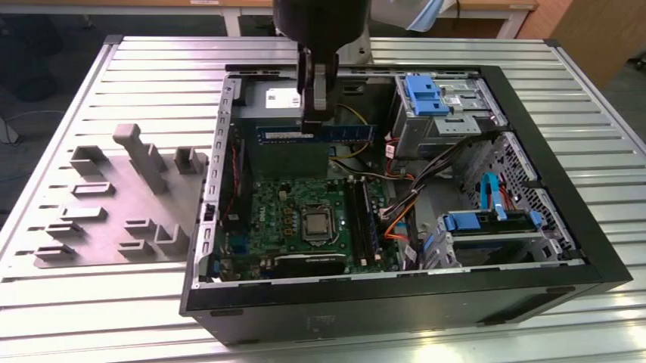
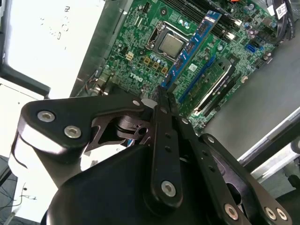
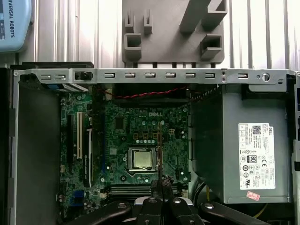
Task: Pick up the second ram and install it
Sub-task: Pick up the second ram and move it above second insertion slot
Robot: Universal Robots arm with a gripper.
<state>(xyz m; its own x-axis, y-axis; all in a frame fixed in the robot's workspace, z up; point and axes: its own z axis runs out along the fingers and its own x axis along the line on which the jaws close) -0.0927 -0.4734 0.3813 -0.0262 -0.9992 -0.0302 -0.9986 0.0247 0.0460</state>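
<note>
My gripper (image 1: 316,121) is shut on the second ram (image 1: 318,134), a long slim bluish-green stick held level and on edge above the open computer case. The stick hangs over the green motherboard (image 1: 287,215). In the second wrist view the ram (image 2: 192,49) juts out from the fingertips (image 2: 162,96) over the processor and the memory slots (image 2: 206,79). It appears edge-on in the first wrist view as a thin line (image 3: 161,150) above the gripper (image 3: 161,186). Another stick (image 2: 213,86) sits in one slot.
The black case (image 1: 404,302) lies open on a slatted metal table (image 1: 81,318). A grey fixture plate with blocks (image 1: 111,204) lies on the exterior view's left. Inside are a power supply (image 3: 253,140), drive cages with blue clips (image 1: 474,223) and loose cables (image 1: 404,204).
</note>
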